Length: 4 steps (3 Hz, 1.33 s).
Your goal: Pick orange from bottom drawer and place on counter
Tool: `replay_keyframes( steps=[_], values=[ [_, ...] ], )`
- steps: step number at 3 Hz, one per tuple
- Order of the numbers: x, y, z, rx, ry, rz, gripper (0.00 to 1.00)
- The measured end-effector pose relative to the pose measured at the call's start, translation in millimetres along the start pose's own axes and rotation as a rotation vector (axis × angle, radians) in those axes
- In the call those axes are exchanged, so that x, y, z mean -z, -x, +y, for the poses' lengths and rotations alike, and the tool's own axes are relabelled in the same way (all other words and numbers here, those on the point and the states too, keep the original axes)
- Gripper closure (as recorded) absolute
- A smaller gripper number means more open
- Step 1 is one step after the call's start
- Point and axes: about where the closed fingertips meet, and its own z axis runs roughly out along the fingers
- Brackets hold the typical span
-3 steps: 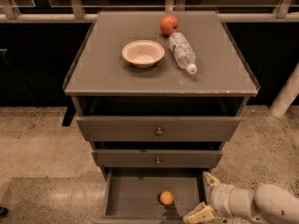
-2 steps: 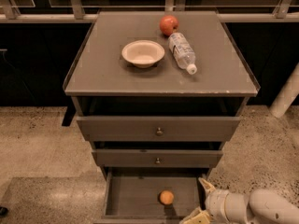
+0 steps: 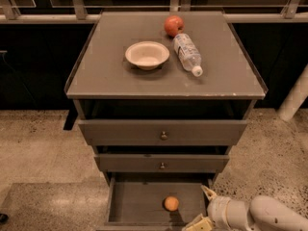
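Note:
The orange (image 3: pixel 171 203) lies on the floor of the open bottom drawer (image 3: pixel 134 201), right of its middle. My gripper (image 3: pixel 201 207) is at the drawer's right side, just right of the orange and not touching it. Its two pale fingers are spread open and hold nothing: one fingertip (image 3: pixel 207 192) points up and left, and the other sits low by the drawer's front edge. The counter (image 3: pixel 106 76) is the grey top of the cabinet, well above the gripper.
On the counter stand a red apple (image 3: pixel 173 25) at the back, a white bowl (image 3: pixel 147 55) in the middle and a plastic bottle (image 3: pixel 187 53) lying on its side to the right. The two upper drawers (image 3: pixel 163 134) stand slightly open. A railing runs behind the cabinet.
My gripper has moved down and a little left, closer to the orange. The orange and the things on the counter have not moved.

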Motion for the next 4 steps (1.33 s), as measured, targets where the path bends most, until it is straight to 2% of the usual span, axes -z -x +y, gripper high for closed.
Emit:
replay_keyframes(
  steps=[2,4],
  values=[
    [-101,-46,-37,-0.086,0.046,-0.067,0.00],
    [-112,-56,-37,-0.109,0.048,-0.066,0.00]
  ],
)
